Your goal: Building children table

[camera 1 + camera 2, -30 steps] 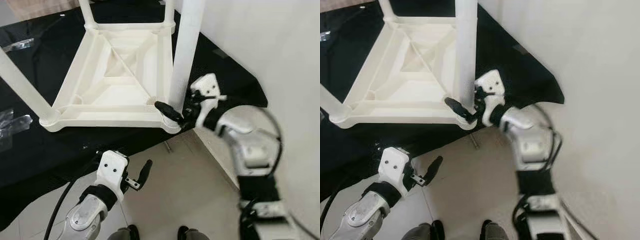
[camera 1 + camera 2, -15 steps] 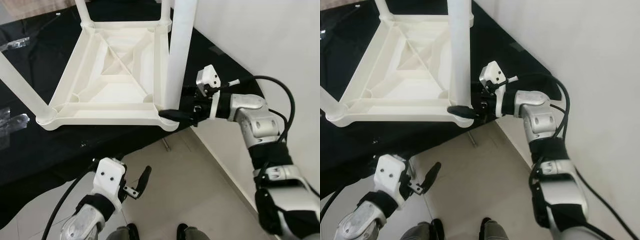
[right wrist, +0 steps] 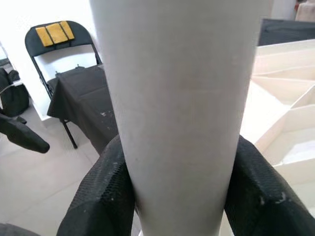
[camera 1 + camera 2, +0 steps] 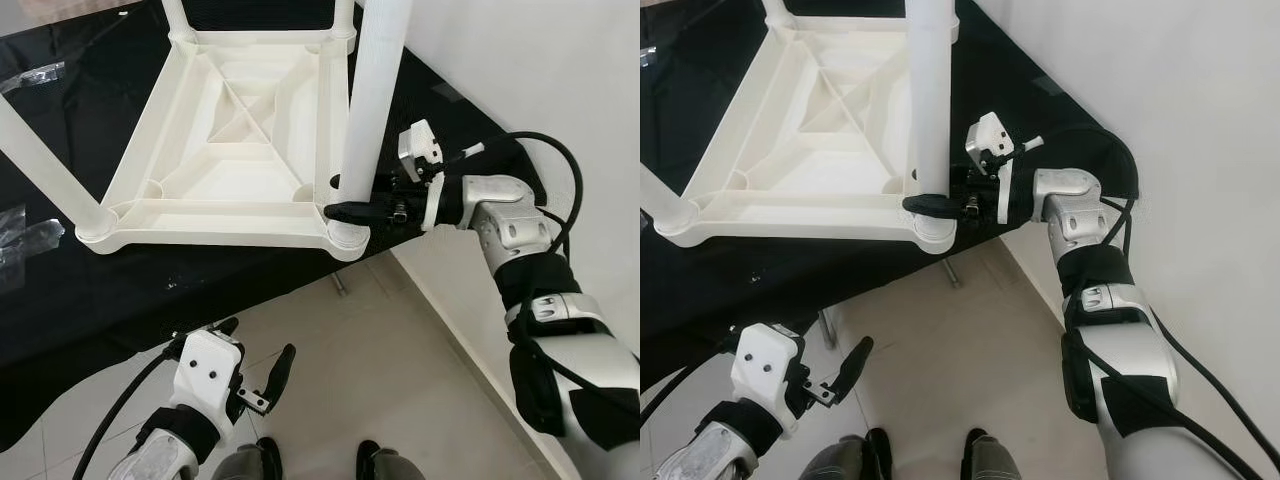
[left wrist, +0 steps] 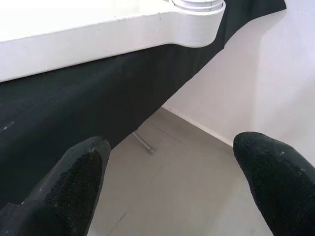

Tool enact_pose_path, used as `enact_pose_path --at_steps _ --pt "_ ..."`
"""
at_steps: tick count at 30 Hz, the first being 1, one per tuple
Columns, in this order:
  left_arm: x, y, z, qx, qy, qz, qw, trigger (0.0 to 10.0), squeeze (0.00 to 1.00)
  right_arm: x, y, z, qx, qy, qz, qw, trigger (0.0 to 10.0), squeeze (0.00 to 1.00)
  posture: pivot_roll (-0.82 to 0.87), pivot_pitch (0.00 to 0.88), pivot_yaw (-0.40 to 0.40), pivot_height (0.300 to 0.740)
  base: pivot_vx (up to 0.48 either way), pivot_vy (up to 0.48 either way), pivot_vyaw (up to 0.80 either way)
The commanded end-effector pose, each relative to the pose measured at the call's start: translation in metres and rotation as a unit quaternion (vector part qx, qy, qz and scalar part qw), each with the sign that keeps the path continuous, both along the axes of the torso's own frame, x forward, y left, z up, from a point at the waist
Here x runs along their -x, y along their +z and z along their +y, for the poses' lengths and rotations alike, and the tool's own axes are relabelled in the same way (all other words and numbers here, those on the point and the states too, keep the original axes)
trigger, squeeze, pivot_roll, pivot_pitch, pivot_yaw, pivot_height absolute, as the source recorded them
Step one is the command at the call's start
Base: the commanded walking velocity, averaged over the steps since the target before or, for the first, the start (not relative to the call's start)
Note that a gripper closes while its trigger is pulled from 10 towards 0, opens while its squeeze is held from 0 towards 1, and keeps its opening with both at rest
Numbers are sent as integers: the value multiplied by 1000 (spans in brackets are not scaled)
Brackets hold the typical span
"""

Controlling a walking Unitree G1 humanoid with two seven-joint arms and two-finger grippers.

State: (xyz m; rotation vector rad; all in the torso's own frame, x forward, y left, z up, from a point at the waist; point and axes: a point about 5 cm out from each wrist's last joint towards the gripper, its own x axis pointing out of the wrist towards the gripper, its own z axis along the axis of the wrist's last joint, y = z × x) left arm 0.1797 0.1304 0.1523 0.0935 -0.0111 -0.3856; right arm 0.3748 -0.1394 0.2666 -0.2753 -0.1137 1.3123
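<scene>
Bright, even daylight; sharp, unblurred frames.

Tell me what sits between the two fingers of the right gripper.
The white table leg stands between the fingers of the right gripper, clamped near its base at the upturned tabletop, as the right wrist view shows.

A black folding chair stands beside the black-draped table

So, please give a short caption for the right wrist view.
Right gripper shut on a white table leg, with a folding chair behind.
</scene>
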Motion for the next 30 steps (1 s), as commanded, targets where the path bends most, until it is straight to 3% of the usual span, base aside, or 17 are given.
enact_pose_path --at_steps 1,5,7,8,9,10,11,12,13,14,16,18,23,24,27,28,30 --pt "4 -3 0 -11 -3 12 1000 10000 0 0 -11 3 2 2 18 1000 0 0 133 323 -5 740 0 0 0" --pt "4 -3 -1 -10 -3 13 1000 10000 0 0 -15 -4 8 -20 8 1000 0 0 118 321 -12 740 0 0 0" --pt "2 -4 -2 -6 -2 12 1000 10000 0 2 -25 -15 16 -126 0 992 0 0 92 315 -31 740 0 0 0" --pt "2 -4 -2 -6 -2 12 1000 10000 0 2 -25 -15 16 -126 0 992 0 0 92 315 -31 740 0 0 0" --pt "1 -4 -3 -3 -1 11 1000 10000 0 11 -36 -4 1 -222 -8 975 0 0 75 315 -38 740 0 0 0" --pt "-2 -3 -3 -2 0 10 1000 10000 0 22 -44 4 -38 -367 -8 929 0 0 53 315 -36 740 0 0 0" --pt "-2 -3 -3 -2 0 10 1000 10000 0 22 -44 4 -38 -367 -8 929 0 0 53 315 -36 740 0 0 0" --pt "-4 -3 -3 -1 1 9 1000 10000 0 36 -52 4 -70 -474 9 878 0 0 46 318 -33 740 0 0 0" --pt "-8 -3 -3 1 2 7 1000 10000 0 57 -60 15 -72 -501 17 862 0 0 35 310 -33 740 0 0 0" --pt "-11 -2 -4 2 0 5 1000 10000 0 66 -63 30 -81 -490 26 868 0 0 28 312 -28 740 0 0 0" --pt "-11 -2 -4 2 0 5 1000 10000 0 66 -63 30 -81 -490 26 868 0 0 28 312 -28 740 0 0 0" --pt "-19 -3 -6 4 0 -2 1000 10000 0 64 -62 61 -101 -429 24 897 0 0 5 276 -32 740 0 0 0" --pt "-27 -6 -7 2 7 -8 1000 10000 0 50 -56 65 -114 -424 13 899 0 0 -16 232 -37 740 0 0 0" --pt "-29 -7 -7 2 10 -10 1000 10000 0 47 -54 65 -116 -425 11 897 10000 0 -18 228 -37 740 0 0 0" --pt "-35 -8 -7 2 15 -13 1000 10000 0 43 -45 70 -125 -390 5 912 10000 0 -16 204 -29 740 0 0 0" --pt "-38 -9 -7 2 18 -14 1000 10000 0 42 -38 72 -125 -349 -4 929 10000 1000 -14 194 -18 740 0 0 0" --pt "-39 -10 -7 1 19 -14 1000 10000 0 41 -32 71 -119 -313 -2 942 10000 1000 -7 189 -15 740 0 0 0"
